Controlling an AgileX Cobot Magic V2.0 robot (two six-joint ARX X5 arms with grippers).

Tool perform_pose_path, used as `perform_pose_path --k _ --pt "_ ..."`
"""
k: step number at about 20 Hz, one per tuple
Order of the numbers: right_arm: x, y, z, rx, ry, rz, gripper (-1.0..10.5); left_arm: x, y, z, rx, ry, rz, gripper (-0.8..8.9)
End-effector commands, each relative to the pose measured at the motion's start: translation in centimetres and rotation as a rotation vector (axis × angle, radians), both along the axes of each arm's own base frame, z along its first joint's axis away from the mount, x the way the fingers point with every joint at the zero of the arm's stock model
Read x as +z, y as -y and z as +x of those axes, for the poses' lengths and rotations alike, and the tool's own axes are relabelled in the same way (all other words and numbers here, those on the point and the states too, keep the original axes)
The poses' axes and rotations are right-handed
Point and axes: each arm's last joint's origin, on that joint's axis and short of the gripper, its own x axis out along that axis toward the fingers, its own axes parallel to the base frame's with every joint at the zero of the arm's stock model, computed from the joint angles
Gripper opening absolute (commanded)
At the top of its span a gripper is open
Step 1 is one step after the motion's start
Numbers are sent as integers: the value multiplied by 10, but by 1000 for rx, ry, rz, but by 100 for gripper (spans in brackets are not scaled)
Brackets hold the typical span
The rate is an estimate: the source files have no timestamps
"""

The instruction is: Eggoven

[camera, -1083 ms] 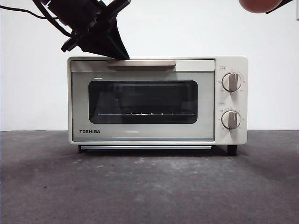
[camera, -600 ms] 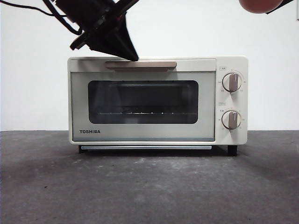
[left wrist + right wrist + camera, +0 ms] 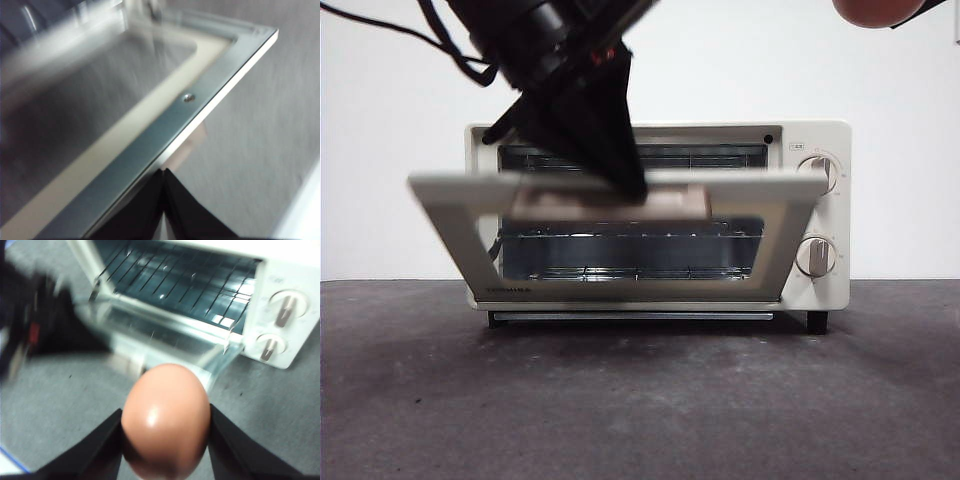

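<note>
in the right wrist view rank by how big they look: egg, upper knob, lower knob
1. egg, largest by far, though it sits right at the camera in the right gripper, so nearness inflates it.
2-3. upper knob and lower knob look alike; no ranking.

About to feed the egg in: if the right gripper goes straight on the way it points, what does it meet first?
Probably the half-open oven door, ahead of the egg; the wire rack lies beyond. Depth is unclear.

Even, bright light; motion blur smears the oven door and both wrist views
</note>
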Motion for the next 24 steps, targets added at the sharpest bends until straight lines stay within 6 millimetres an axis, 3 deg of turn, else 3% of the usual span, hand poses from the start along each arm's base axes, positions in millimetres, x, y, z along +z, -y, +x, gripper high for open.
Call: perform_pose_path --k 1,4,7,12,15,19,24 --pt "7 -5 4 11 43 22 3 -2 11 -10 -50 -21 26 7" --pt "3 -13 13 11 29 10 3 4 11 -17 -57 -13 12 7" --pt "-7 -26 29 12 -4 -18 3 27 -2 -22 3 69 -20 7" --pt "-31 -55 72 26 -40 4 3 79 -58 -37 137 214 -127 7" --pt "-54 -68 103 11 -60 10 3 96 -94 -55 212 274 -173 6" --pt "-83 -79 136 -12 -69 25 3 87 -134 -80 276 287 -231 6" --pt "-108 -82 161 -50 -62 28 3 53 -164 -97 362 235 -268 6"
